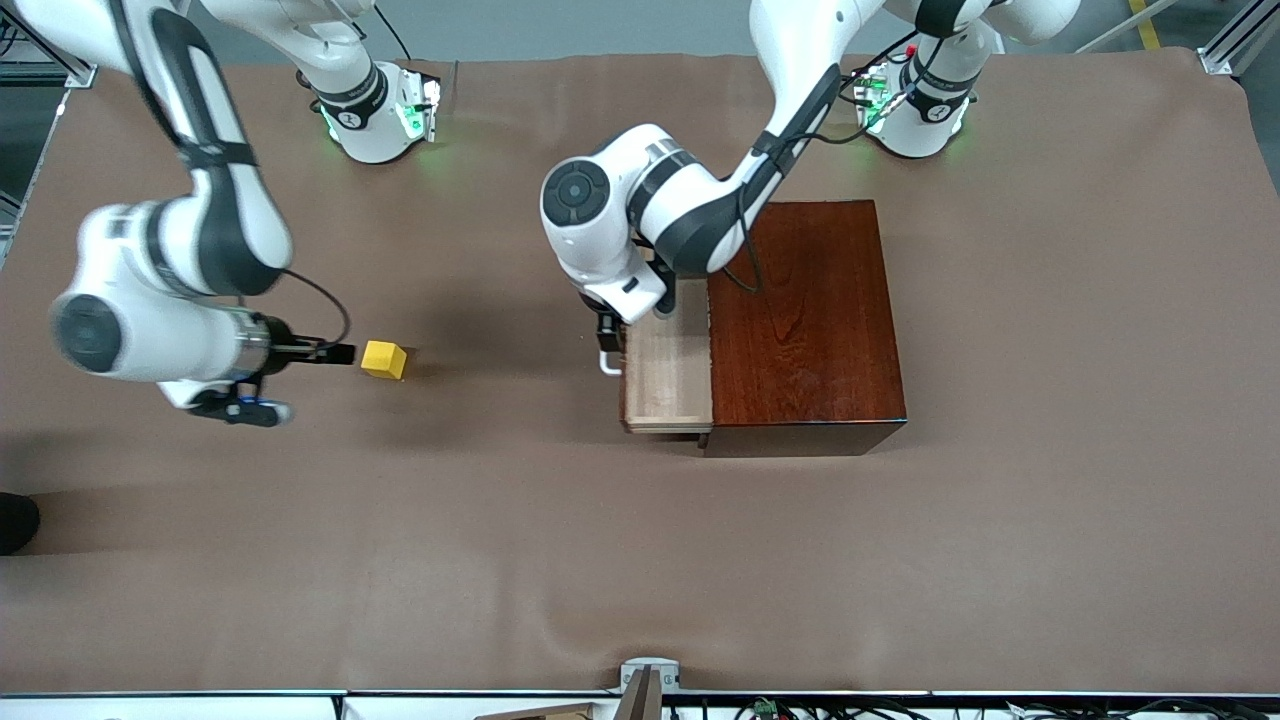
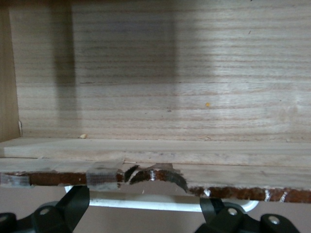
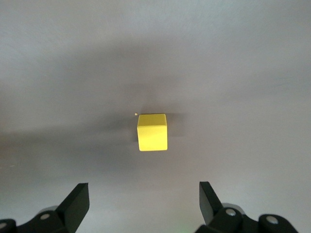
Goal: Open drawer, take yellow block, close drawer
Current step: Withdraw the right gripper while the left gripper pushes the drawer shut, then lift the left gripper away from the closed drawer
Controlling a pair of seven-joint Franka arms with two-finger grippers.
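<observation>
The yellow block (image 1: pixel 384 359) (image 3: pixel 152 132) lies on the brown table toward the right arm's end, well apart from the dark wooden box (image 1: pixel 808 320). My right gripper (image 1: pixel 343 353) (image 3: pixel 144 188) is open high above the table, with nothing between its fingers. The drawer (image 1: pixel 668 372) stands pulled out of the box toward the right arm's end, and its pale wood floor (image 2: pixel 160 77) is bare. My left gripper (image 1: pixel 606 338) (image 2: pixel 144 199) is open at the drawer's front, its fingers astride the white handle (image 2: pixel 160 204) (image 1: pixel 607 362).
Both robot bases (image 1: pixel 375 110) (image 1: pixel 915 105) stand along the table's edge farthest from the front camera. A small grey mount (image 1: pixel 648 678) sits at the edge nearest to it. A dark object (image 1: pixel 15 520) shows at the right arm's end.
</observation>
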